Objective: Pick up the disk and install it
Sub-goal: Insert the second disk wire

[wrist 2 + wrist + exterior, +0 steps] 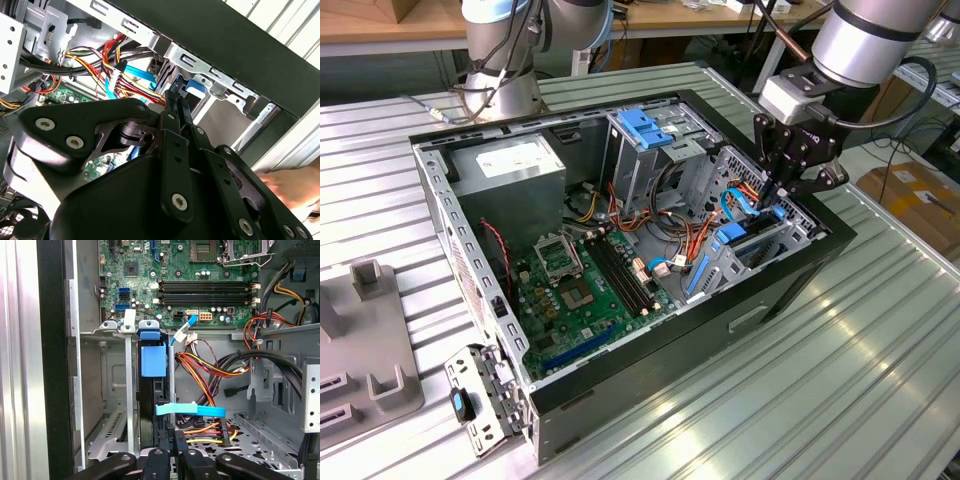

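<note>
The disk, grey with a bright blue carrier frame, stands on edge in the metal drive bay at the open computer case's corner on the exterior view's right. In the first wrist view the disk's blue end tab points toward the motherboard. My gripper reaches down from above onto the disk's outer end. In both wrist views the black fingers sit close together, and my gripper is shut on the disk's blue-edged end.
Red, yellow and orange cables and a flat blue cable crowd the space beside the bay. A tall grey cage with a blue latch and the motherboard lie further in. A hand shows outside the case.
</note>
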Action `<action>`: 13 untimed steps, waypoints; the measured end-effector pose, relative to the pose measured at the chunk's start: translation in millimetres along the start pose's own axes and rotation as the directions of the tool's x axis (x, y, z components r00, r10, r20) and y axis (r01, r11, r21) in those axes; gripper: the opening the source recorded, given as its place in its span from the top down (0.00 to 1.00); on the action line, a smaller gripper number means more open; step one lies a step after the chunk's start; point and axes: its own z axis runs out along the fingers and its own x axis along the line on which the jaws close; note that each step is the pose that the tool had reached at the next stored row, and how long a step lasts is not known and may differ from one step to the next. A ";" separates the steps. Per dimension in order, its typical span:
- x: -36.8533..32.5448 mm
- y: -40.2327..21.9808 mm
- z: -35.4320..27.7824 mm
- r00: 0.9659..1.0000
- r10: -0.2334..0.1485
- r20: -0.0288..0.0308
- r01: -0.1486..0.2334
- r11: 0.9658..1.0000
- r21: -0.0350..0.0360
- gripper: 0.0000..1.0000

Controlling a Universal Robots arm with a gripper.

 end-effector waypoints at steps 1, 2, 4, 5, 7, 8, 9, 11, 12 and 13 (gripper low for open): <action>0.0 0.0 0.0 1.000 0.000 0.000 0.000 1.000 0.000 0.84; 0.0 0.0 0.0 1.000 0.000 0.000 0.000 1.000 0.000 0.84; 0.7 0.0 0.0 1.000 0.000 0.000 0.000 1.000 0.000 0.84; 1.6 0.0 0.0 1.000 0.000 0.000 0.000 1.000 0.000 0.84; 4.6 0.0 0.0 1.000 0.000 0.000 0.000 1.000 0.000 0.84; 4.6 0.0 0.0 1.000 0.000 0.000 0.000 1.000 0.000 0.84; 4.8 0.0 0.0 1.000 0.000 0.000 0.000 1.000 0.000 0.84; 4.9 0.0 0.0 1.000 0.000 0.000 0.000 1.000 0.000 0.84; 5.0 -0.1 0.0 1.000 0.000 0.000 0.000 1.000 0.000 0.84; 5.0 -0.1 0.0 1.000 0.000 0.000 0.000 1.000 0.000 0.84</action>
